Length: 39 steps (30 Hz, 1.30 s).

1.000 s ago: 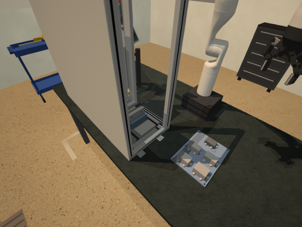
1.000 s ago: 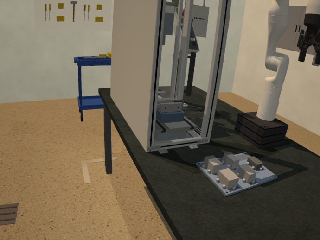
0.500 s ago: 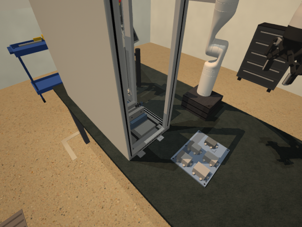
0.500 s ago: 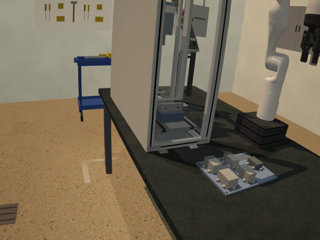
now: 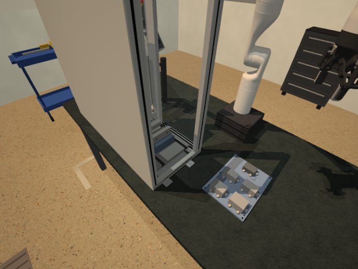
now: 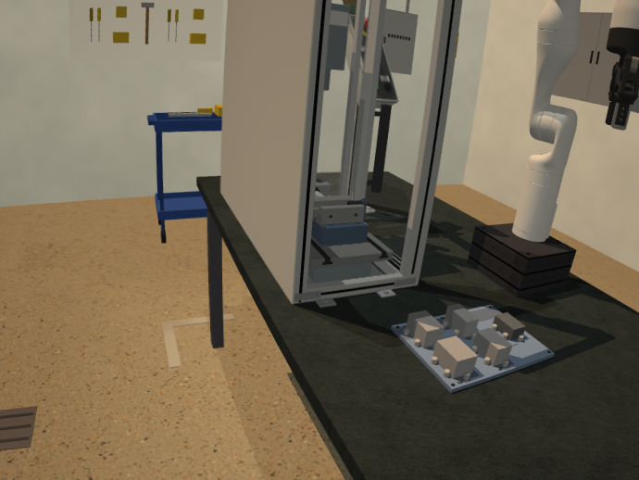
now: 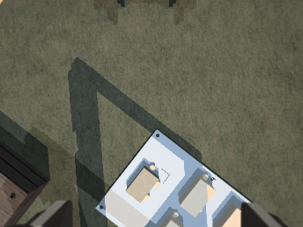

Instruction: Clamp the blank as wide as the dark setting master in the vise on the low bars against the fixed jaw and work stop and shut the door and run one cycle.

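My gripper [image 5: 328, 88] [image 6: 615, 122] [image 7: 156, 216] is open and empty, high above the table and off to the right of the plate in the top and exterior views. The dark setting master [image 5: 250, 169] [image 6: 509, 326] [image 7: 143, 185] stands upright on the blue plate [image 5: 235, 162] [image 6: 532, 351] [image 7: 167, 154]. Several lighter blanks stand beside it, including a large blank [image 5: 238, 201] [image 6: 455, 356] and another blank [image 5: 249, 187] [image 6: 493, 346] [image 7: 195, 198]. The vise [image 5: 164, 143] [image 6: 340, 232] is inside the guard [image 5: 101, 86] [image 6: 268, 155]. Its loose bars and work stop cannot be made out. The door's state is unclear.
The control panel [image 5: 160, 41] [image 6: 384, 82] is behind the guard's posts. The arm's dark base block [image 5: 239, 124] [image 6: 520, 258] [image 7: 18, 185] stands near the plate. The guard's tall post [image 5: 208, 72] [image 6: 438, 129] rises between the vise and the arm. Small pegs surround the blocks.
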Motion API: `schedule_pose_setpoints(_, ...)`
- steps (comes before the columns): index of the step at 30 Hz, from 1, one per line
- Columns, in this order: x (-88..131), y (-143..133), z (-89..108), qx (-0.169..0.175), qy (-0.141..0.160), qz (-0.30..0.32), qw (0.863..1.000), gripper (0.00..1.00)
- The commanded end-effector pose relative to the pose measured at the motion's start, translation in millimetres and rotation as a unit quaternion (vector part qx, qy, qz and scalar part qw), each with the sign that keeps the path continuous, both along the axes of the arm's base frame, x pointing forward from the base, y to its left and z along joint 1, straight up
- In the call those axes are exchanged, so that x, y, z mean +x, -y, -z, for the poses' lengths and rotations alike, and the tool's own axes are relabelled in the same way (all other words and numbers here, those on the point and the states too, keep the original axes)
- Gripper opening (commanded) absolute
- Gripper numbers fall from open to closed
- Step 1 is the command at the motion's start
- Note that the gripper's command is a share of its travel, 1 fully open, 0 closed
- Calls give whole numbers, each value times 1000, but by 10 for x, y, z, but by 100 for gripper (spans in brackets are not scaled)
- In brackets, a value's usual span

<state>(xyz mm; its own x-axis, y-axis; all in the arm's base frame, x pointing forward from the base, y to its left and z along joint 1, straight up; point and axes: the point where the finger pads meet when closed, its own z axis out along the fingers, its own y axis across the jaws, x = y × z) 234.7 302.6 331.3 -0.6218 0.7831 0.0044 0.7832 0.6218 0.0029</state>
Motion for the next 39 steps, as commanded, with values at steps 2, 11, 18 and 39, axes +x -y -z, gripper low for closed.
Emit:
schedule_pose_setpoints(2,1,-2,-5,0,0,46,999,100)
schedule_pose_setpoints(11,1,-2,-5,0,0,115,993,100)
schedule_pose_setpoints(18,1,-2,-5,1,0,137,991,100)
schedule_pose_setpoints(39,1,-2,-5,0,-1,322,947,100)
